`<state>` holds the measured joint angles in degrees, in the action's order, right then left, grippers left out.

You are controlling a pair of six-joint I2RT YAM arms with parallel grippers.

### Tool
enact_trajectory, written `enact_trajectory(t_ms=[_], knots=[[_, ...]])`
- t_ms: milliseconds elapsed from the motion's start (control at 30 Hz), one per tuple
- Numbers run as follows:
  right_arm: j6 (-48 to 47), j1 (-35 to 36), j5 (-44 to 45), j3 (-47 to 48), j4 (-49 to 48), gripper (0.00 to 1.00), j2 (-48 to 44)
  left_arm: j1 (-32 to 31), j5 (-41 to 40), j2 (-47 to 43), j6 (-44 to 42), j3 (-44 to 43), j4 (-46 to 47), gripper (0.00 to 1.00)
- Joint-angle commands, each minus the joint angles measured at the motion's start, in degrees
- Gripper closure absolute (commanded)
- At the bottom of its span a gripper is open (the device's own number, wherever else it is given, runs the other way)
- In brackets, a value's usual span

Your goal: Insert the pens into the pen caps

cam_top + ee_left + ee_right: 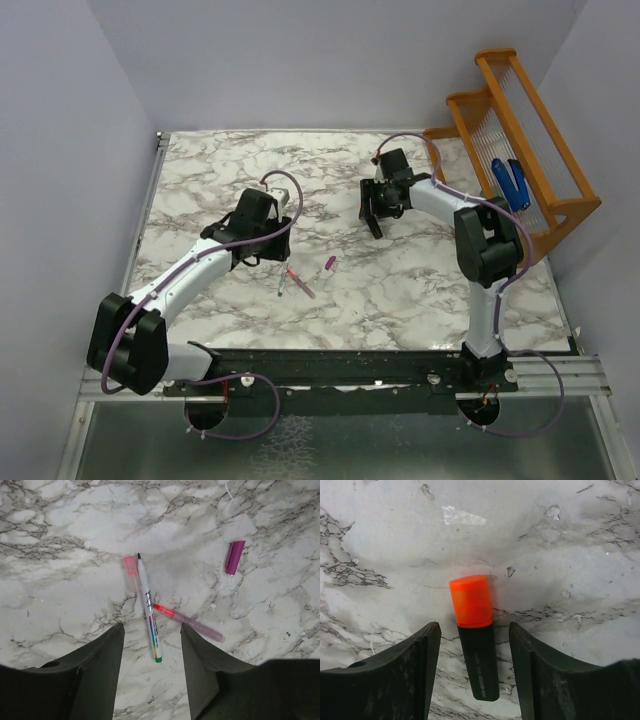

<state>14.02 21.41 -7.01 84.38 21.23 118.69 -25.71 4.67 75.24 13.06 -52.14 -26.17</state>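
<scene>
The slim white pen with black nib and green end [149,620] lies flat near the middle of the marble-patterned bench [60,540]. Its barrel runs between the fingers of the left tool [152,630], which is about half open and holds nothing. A pale pink translucent cap [130,572] lies just beside the nib. The slim pink pen with red tip [192,624] angles off to the right, its tip close against the white barrel, and the short magenta cap [234,557] lies apart, farther right.

A good grasp closes on the white barrel toward the green end, clear of the pink pen's tip, leaving the nib free for capping.

Farther right, the right tool [475,630], open wider and empty, straddles the stubby black marker [480,665], whose orange cap [471,602] seems already seated.
</scene>
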Motion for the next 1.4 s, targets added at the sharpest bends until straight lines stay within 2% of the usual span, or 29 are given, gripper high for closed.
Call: enact_trajectory(t_ms=[0,200,400,1167,1267,1367], knots=[[-1.02,-0.21,5.94,-1.80,1.88,0.37,-2.49,-1.67,-1.37,1.43,0.70,1.26,-4.24,0.52],[-1.30,-0.23,8.49,-4.01,1.01,0.36,-7.82,-2.77,-1.58,2.18,2.71,2.79,-5.49,0.58],[-1.54,-0.36,9.47,-5.24,0.24,0.35,-11.75,-4.26,-1.68,7.44,3.44,1.45,-5.72,0.64],[-2.58,-1.28,8.98,-7.61,-1.01,0.34,-16.09,-5.66,-4.23,17.33,4.35,0.46,-7.04,0.65],[-2.68,-1.35,8.90,-7.74,-1.13,0.34,-16.47,-5.66,-4.28,18.51,4.22,0.46,-7.05,0.70],[-2.68,-1.37,8.75,-7.74,-1.19,0.35,-16.53,-5.66,-4.23,19.26,4.04,0.33,-7.05,0.80]])
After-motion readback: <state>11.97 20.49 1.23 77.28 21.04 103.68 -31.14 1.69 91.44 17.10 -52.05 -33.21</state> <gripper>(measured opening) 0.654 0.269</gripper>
